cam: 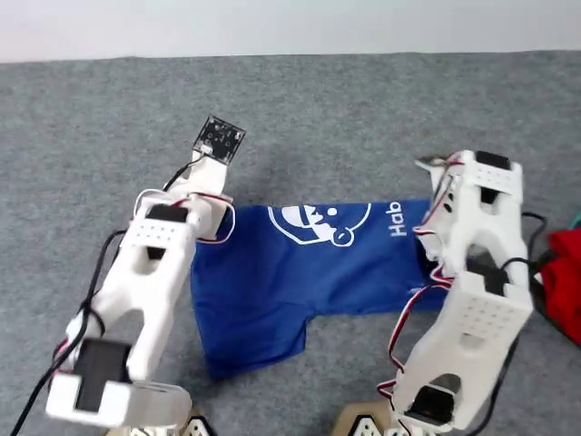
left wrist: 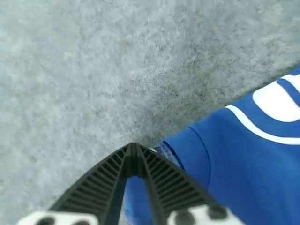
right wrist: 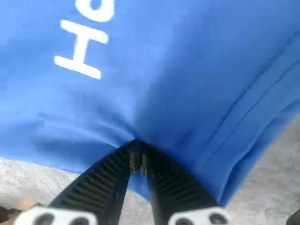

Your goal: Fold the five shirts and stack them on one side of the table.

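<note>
1. Blue shirt (cam: 300,272). Lies spread on the grey table (cam: 363,109) between the left arm (cam: 150,282) and the right arm (cam: 472,300), printed side up. Reaches toward the near edge in one lobe on the left arm's side. Passes under the right arm on the other side, outline there hidden.
2. White print (cam: 320,223). Sits close to the shirt's far edge. Comprises a round emblem and lettering, the lettering cut short by the shirt's far edge in the high view and by the frame in the right wrist view.
3. Left gripper (left wrist: 134,149). Rests at the shirt's far corner, where the cloth borders bare table. Fingers (left wrist: 164,187) closed tip to tip, with blue cloth showing between them and just beside the tips, so pinching the hem. Covered by its own wrist in the high view.
4. Right gripper (right wrist: 137,157). Rests on the shirt near the lettering and beside a stitched seam. Fingers (right wrist: 103,183) drawn together to a thin slit, with the cloth puckered into folds at the tips, so gripping a gather of the shirt. Concealed under the arm's body in the high view.
5. Red cloth (cam: 563,282). Lies beyond the right arm, apart from the shirt. Cut off by the edge of the high view, kind of garment impossible to tell.
</note>
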